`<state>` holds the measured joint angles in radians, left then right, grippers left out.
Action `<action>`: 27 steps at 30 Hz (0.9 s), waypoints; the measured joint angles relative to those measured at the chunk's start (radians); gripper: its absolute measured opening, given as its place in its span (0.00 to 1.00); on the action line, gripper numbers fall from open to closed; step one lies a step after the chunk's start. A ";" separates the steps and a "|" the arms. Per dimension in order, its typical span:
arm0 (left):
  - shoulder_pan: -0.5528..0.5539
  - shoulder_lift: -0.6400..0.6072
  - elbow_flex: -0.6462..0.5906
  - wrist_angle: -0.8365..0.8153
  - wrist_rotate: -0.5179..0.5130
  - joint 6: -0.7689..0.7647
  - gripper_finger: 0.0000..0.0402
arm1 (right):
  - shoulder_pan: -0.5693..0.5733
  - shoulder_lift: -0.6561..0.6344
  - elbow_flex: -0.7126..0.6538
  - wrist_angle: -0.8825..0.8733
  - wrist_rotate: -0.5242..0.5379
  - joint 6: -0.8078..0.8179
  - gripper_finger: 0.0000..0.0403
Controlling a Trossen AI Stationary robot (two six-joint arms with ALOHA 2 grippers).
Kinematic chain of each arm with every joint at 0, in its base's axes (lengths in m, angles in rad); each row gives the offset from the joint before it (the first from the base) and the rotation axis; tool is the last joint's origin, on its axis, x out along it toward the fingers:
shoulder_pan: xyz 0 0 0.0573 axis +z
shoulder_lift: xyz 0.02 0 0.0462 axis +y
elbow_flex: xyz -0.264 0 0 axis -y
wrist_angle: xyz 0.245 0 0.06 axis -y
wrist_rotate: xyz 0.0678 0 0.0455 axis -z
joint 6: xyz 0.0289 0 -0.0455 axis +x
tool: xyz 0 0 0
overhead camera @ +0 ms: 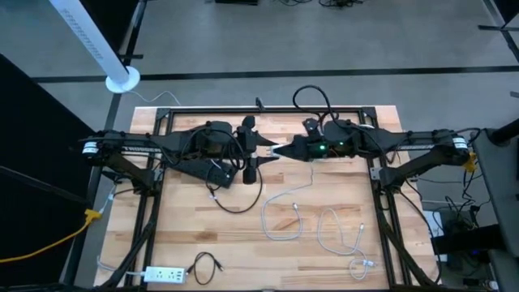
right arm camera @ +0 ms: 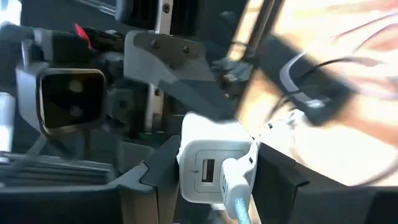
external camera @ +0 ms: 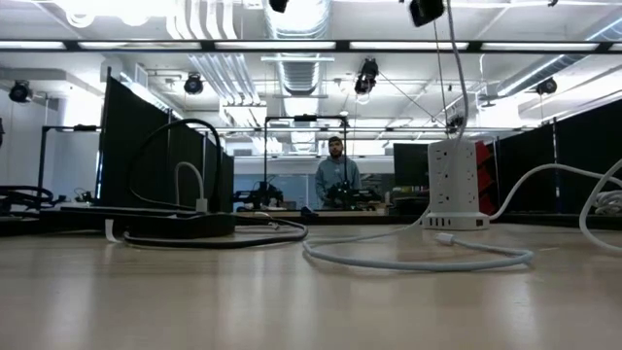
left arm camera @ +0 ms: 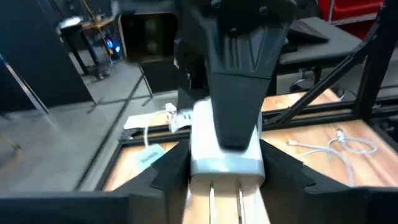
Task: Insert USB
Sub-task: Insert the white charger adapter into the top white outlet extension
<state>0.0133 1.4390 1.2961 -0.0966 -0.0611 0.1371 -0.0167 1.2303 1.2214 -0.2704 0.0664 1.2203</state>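
Observation:
A white charger block (left arm camera: 225,149) is up in the air between the two arms, above the table's far middle (overhead camera: 280,151). My left gripper (left arm camera: 224,186) is shut on it, its two prongs pointing back at the left wrist. My right gripper (right arm camera: 217,186) faces the block's port side (right arm camera: 214,165) and is shut on the block's sides. A white USB plug (right arm camera: 239,177) lies just beside the port (right arm camera: 208,169), which shows empty. Its white cable (overhead camera: 284,207) hangs down to the table. One dark right finger (left arm camera: 239,74) reaches over the block. Neither gripper shows in the low view. My left gripper pinches the charger block by its two side walls (left arm camera: 196,163), coming level from the table's left. The block is lifted clear, its port face turned toward the right arm. My right gripper holds the charger block between its fingers, coming level from the table's right, along the plug. The plug's front end is at the block's face beside the port. Its cable (right arm camera: 239,208) trails back under the gripper. The exact contact spot is hidden.
Loose white cables (overhead camera: 340,235) lie on the table's near right, a black cable (overhead camera: 235,199) under the left arm, another (overhead camera: 207,264) beside a white power strip (overhead camera: 166,274) at the near left. A white socket tower (external camera: 455,185) stands far off; a person (external camera: 336,175) is beyond.

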 joint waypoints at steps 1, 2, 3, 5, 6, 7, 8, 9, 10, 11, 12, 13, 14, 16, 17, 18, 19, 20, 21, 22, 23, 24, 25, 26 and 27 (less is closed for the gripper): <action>0.005 -0.001 0.000 -0.002 0.009 -0.006 0.48 | 0.000 -0.017 0.000 -0.022 0.023 -0.012 0.36; 0.012 -0.002 0.000 0.004 0.029 -0.010 0.53 | -0.001 -0.038 0.001 -0.036 0.045 -0.022 0.36; 0.019 -0.002 0.000 0.003 0.044 -0.017 0.59 | -0.001 -0.055 0.002 -0.068 0.064 -0.032 0.36; 0.030 0.004 0.000 0.002 0.080 -0.034 0.68 | -0.001 -0.090 0.001 -0.151 0.106 -0.041 0.36; 0.036 0.006 0.000 0.001 0.081 -0.041 0.72 | -0.001 -0.103 0.001 -0.182 0.120 -0.050 0.36; 0.041 0.008 0.000 -0.003 0.084 -0.045 0.76 | -0.002 -0.118 0.000 -0.211 0.139 -0.060 0.36; 0.047 0.010 -0.001 0.001 0.086 -0.048 0.78 | -0.001 -0.137 0.000 -0.248 0.154 -0.065 0.36; 0.053 0.020 -0.002 0.020 0.087 -0.053 0.80 | 0.003 -0.156 0.000 -0.285 0.173 -0.073 0.36; 0.061 0.027 -0.002 0.047 0.086 -0.063 0.81 | 0.006 -0.180 -0.001 -0.317 0.198 -0.085 0.36; 0.071 0.039 -0.002 0.064 0.089 -0.077 0.81 | 0.014 -0.203 -0.001 -0.356 0.229 -0.093 0.36; 0.079 0.057 -0.002 0.093 0.103 -0.090 0.82 | 0.024 -0.224 -0.001 -0.403 0.267 -0.108 0.36; 0.088 0.078 -0.002 0.137 0.122 -0.105 0.81 | 0.036 -0.247 -0.004 -0.445 0.307 -0.117 0.36; 0.097 0.100 -0.002 0.167 0.145 -0.122 0.81 | 0.050 -0.270 -0.009 -0.493 0.346 -0.124 0.36; 0.111 0.149 -0.003 0.250 0.194 -0.156 0.79 | 0.084 -0.311 -0.025 -0.593 0.418 -0.135 0.36; 0.118 0.175 -0.003 0.285 0.209 -0.173 0.78 | 0.103 -0.331 -0.036 -0.632 0.454 -0.132 0.36; 0.124 0.201 -0.003 0.320 0.222 -0.190 0.78 | 0.122 -0.349 -0.052 -0.663 0.488 -0.127 0.36; 0.129 0.226 -0.003 0.355 0.234 -0.205 0.78 | 0.141 -0.365 -0.071 -0.690 0.514 -0.123 0.36; 0.135 0.251 -0.003 0.384 0.236 -0.220 0.78 | 0.158 -0.376 -0.094 -0.704 0.541 -0.122 0.36; 0.141 0.275 -0.003 0.410 0.237 -0.236 0.77 | 0.176 -0.387 -0.121 -0.706 0.565 -0.122 0.36; 0.147 0.299 -0.004 0.439 0.237 -0.251 0.77 | 0.192 -0.397 -0.148 -0.702 0.589 -0.122 0.36; 0.155 0.321 -0.004 0.473 0.239 -0.269 0.77 | 0.207 -0.402 -0.176 -0.701 0.609 -0.122 0.36; 0.164 0.340 -0.004 0.499 0.246 -0.292 0.77 | 0.222 -0.405 -0.206 -0.706 0.632 -0.121 0.36; 0.174 0.359 -0.003 0.527 0.264 -0.318 0.77 | 0.240 -0.411 -0.234 -0.712 0.657 -0.115 0.36; 0.185 0.377 -0.002 0.553 0.274 -0.350 0.77 | 0.260 -0.412 -0.258 -0.717 0.687 -0.105 0.36; 0.196 0.395 -0.002 0.572 0.281 -0.381 0.77 | 0.280 -0.416 -0.283 -0.728 0.720 -0.092 0.36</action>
<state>0.2089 1.8338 1.2945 0.4758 0.2196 -0.2434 0.2631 0.8145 0.9380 -0.9986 0.7866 1.1288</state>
